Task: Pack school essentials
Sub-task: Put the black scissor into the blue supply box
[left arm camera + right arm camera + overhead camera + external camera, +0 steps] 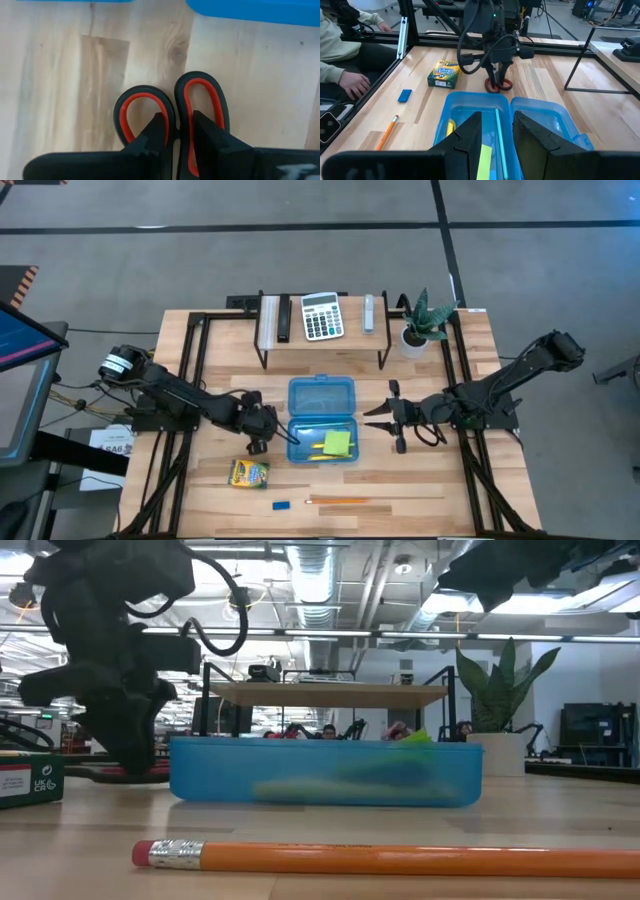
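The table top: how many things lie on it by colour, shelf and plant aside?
Blue: 2, the plastic case and the eraser
Red-handled: 1, the scissors, gripped by the left pincer
Yellow: 1, the crayon box
Orange: 1, the pencil
Inside the case: 4, the green sticky notes, two yellow pens or markers and a teal pencil
Total: 9
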